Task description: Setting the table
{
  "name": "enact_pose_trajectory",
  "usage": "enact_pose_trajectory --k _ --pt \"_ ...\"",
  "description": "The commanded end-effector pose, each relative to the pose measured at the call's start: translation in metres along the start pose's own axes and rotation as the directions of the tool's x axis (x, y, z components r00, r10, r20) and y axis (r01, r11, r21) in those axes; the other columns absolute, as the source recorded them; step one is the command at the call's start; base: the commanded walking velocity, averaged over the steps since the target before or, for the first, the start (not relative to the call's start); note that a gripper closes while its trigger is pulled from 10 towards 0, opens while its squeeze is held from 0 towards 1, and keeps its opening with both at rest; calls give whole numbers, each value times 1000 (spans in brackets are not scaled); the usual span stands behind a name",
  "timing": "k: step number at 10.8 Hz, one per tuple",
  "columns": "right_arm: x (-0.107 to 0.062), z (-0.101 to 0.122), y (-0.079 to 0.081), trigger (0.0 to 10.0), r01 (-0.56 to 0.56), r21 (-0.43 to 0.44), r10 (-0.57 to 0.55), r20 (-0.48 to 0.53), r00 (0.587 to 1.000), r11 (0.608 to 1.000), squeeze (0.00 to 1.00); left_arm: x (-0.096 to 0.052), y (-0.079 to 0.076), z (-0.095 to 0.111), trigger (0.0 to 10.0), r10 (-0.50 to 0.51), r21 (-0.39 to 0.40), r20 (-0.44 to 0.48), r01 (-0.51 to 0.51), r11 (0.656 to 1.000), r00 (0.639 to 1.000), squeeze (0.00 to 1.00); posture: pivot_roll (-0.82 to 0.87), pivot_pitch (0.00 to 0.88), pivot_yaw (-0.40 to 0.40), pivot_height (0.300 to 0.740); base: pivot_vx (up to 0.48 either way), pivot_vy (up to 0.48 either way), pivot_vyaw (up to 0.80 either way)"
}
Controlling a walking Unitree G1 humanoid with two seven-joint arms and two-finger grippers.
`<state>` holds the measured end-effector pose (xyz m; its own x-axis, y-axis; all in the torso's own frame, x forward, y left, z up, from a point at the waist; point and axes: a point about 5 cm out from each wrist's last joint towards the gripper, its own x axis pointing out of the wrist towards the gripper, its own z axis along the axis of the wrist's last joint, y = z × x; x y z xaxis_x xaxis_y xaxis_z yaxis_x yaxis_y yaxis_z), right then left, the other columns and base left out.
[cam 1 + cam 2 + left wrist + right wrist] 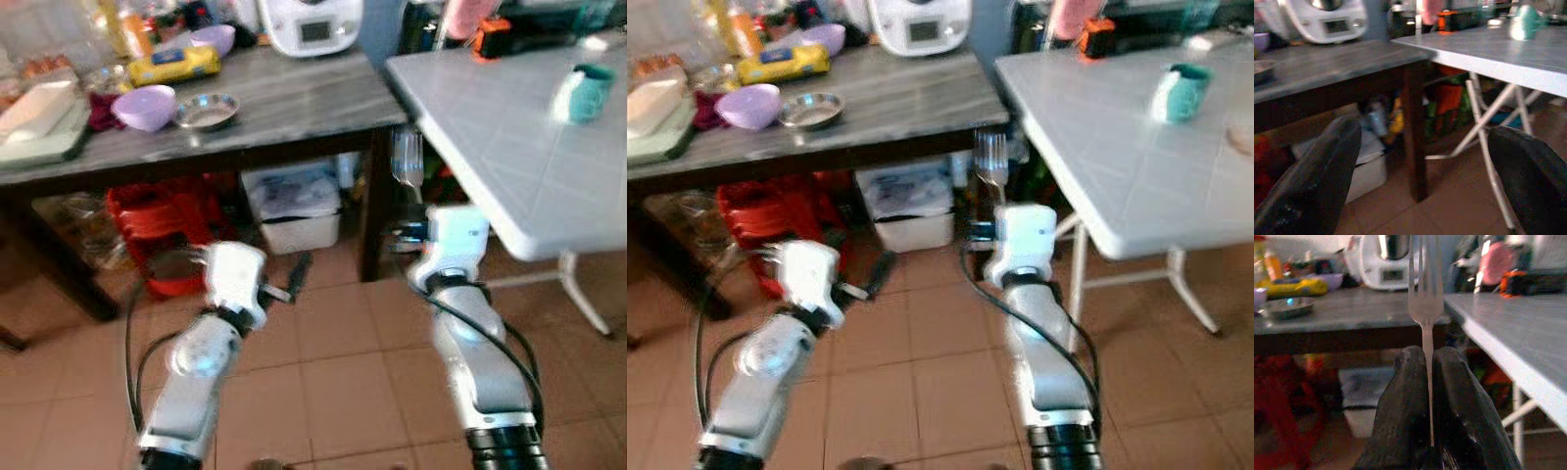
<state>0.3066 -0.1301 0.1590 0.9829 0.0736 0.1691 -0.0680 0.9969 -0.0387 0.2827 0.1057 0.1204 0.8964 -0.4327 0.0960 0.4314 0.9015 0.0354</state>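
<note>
Steel fork, clenched upright in your right hand, could strike the white counter edge just beside it. Left hand hangs released.

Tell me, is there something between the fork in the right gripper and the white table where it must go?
Nothing visible blocks it. The right gripper holds the fork upright beside the white table's near edge. The teal cup stands further back.

Terracotta floor tiles are spreading underfoot while a dark-legged grey worktop is standing just beside a white folding worktop, with a white bin and red stools sitting beneath the grey one.
</note>
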Motion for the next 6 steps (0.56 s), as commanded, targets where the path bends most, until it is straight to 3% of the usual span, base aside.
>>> enact_pose_trajectory --k 1,6 --pt "2 7 10 10000 -36 17 35 34 999 999 0 -4 10 1 10000 25 31 -7 -25 999 1000 0 4 94 71 740 0 480 0" --pt "0 8 10 10000 -38 20 37 42 998 999 0 -3 10 1 10000 56 35 0 -56 998 998 0 1 96 70 740 0 461 0"
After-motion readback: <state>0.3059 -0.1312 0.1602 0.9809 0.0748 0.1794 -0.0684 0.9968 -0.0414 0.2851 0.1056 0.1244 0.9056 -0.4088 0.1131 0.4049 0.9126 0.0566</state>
